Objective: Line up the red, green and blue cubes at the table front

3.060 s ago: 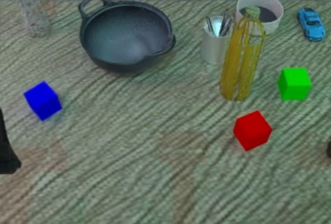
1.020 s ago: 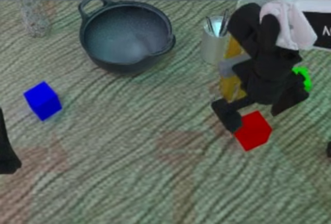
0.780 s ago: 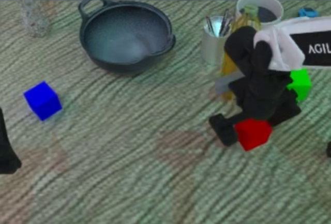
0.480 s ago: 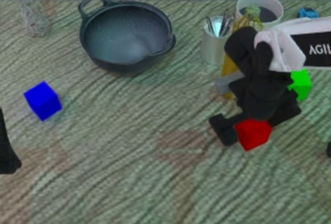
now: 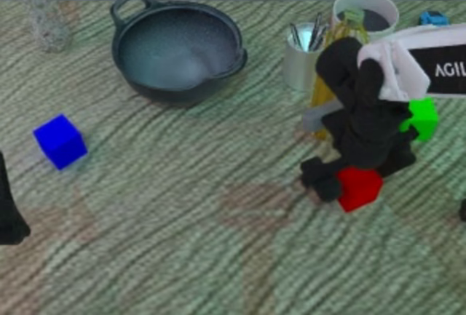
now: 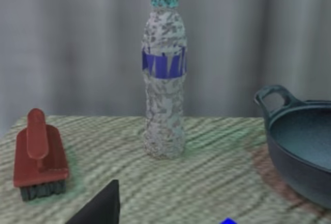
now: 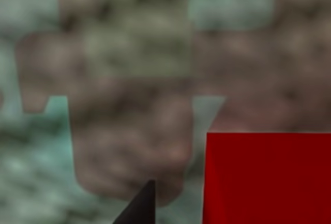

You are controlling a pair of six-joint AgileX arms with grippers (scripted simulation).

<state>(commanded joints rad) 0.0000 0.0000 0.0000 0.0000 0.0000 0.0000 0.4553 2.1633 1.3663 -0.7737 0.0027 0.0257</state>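
Right pincer (image 5: 348,178) sits low over red cube (image 5: 360,188), fingers straddling it for a side grasp; can't tell if clenched. Left arm parked at counter (image 5: 218,257) left edge.

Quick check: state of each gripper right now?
Left gripper: parked at the table's left edge, cannot be told.
Right gripper: closed on the red cube.

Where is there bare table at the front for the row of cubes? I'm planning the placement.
The front middle of the table is bare, bordered by the blue cube at left and the red cube at right. The back right is crowded: right gripper at the red cube, green cube, yellow bottle, utensil cup. The left gripper sits at the left edge.
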